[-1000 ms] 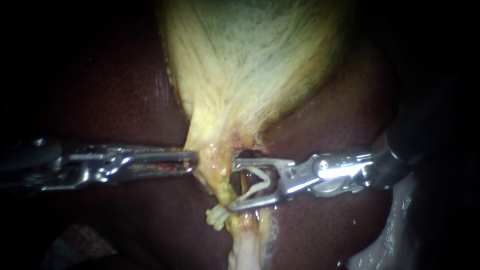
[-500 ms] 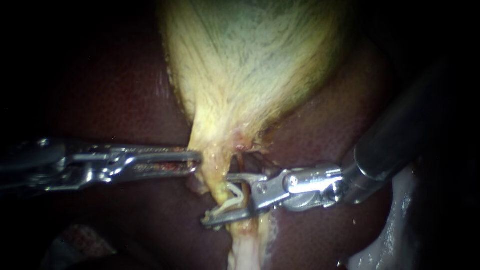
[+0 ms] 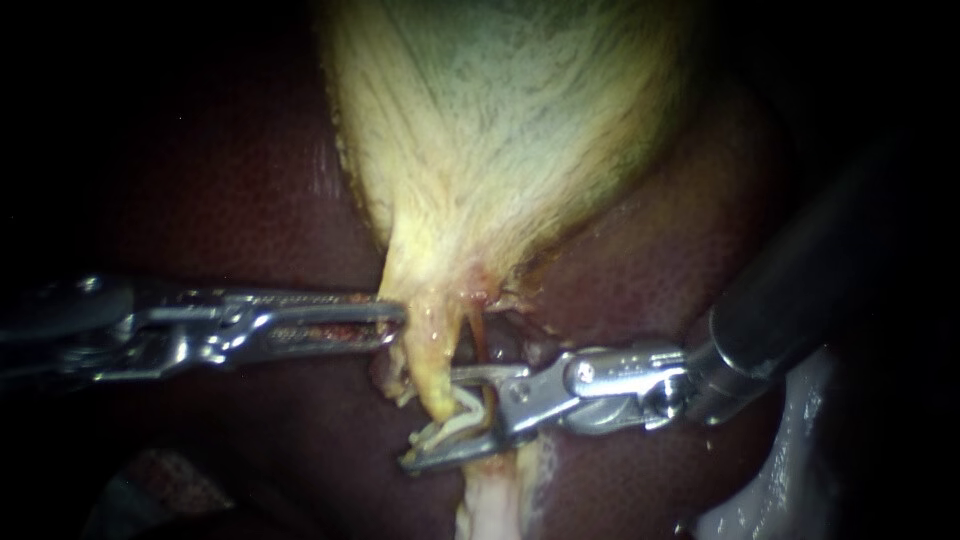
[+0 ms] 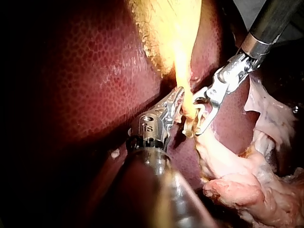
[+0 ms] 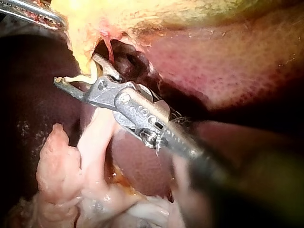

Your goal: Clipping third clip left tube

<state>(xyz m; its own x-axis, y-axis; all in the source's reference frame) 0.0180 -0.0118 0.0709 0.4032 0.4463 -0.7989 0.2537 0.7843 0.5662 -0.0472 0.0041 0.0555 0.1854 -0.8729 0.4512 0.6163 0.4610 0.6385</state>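
Observation:
The pale yellow gallbladder (image 3: pixel 500 130) narrows down into the yellow left tube (image 3: pixel 432 365); a thin reddish tube (image 3: pixel 478 340) runs just right of it. My left instrument (image 3: pixel 388 325) comes in from the left, its jaws shut on the gallbladder's neck, as the left wrist view (image 4: pixel 179 100) also shows. My right instrument (image 3: pixel 430 420) straddles the left tube, its jaws partly apart and holding a white clip (image 3: pixel 458 418) around it. The right wrist view shows these jaws (image 5: pixel 78 70) and the clip (image 5: pixel 76 78) at the tube's lower end.
Dark red liver (image 3: pixel 230 200) surrounds the gallbladder on both sides. Pale loose tissue (image 3: pixel 490 500) hangs below the tube, seen as pink lumps (image 5: pixel 61 171) beside my right instrument. The right shaft (image 3: pixel 800 290) crosses the lower right.
My right instrument has moved left and down along the left tube, and its jaws have narrowed on the clip around it. The left instrument has kept its hold and place.

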